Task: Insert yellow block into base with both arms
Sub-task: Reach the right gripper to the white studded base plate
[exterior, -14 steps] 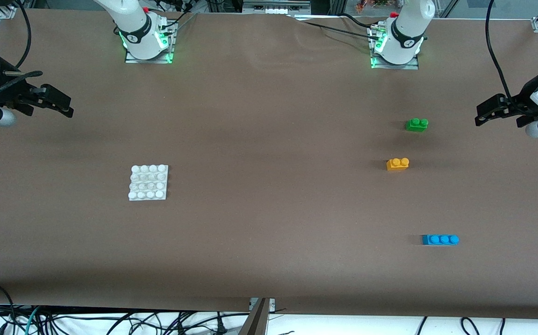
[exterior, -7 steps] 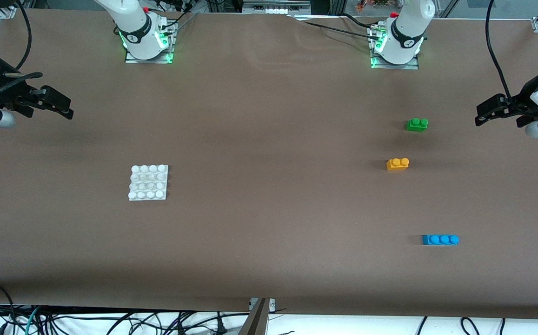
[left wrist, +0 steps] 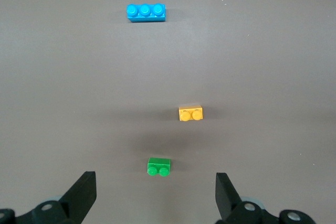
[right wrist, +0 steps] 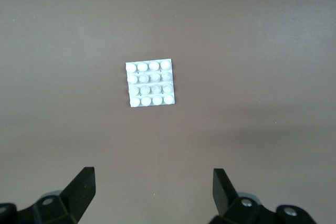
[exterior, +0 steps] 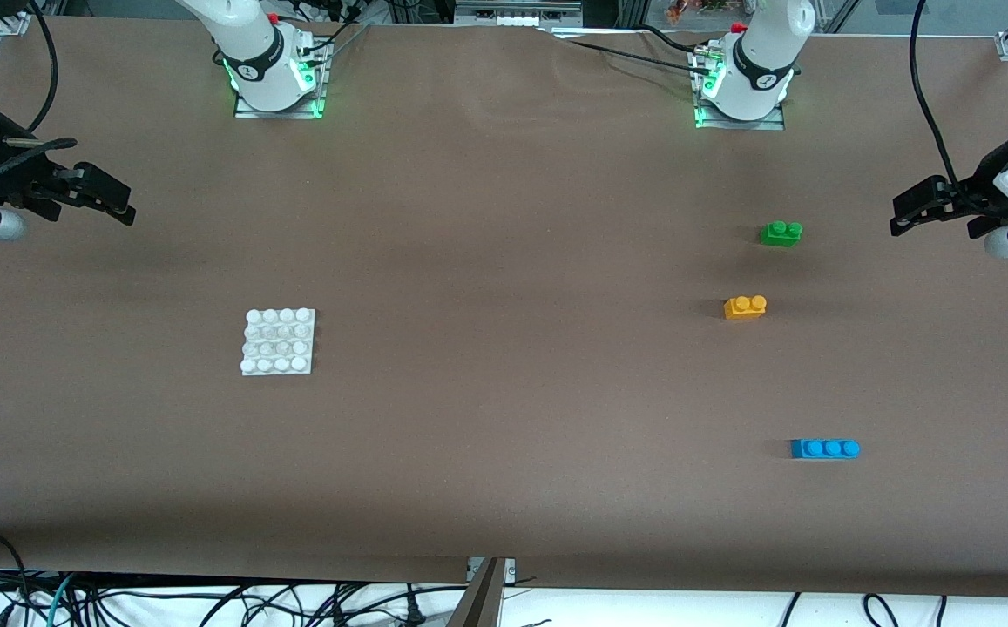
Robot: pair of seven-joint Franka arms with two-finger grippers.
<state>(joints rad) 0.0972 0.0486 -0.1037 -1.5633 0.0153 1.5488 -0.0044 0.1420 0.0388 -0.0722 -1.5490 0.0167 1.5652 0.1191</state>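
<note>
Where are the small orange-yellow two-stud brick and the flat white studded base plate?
Orange-yellow two-stud brick [exterior: 744, 306], front view, middle of its body.
White studded base plate [right wrist: 150, 83], right wrist view, centre of its stud grid.

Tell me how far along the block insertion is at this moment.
Nothing is done yet. The small orange-yellow plastic two-stud brick lies on the table, far from the flat white studded base plate, which is bare. Neither claw holds anything: the left claw and right claw hover open at the table's ends. Grasping, carrying and inserting remain.
</note>
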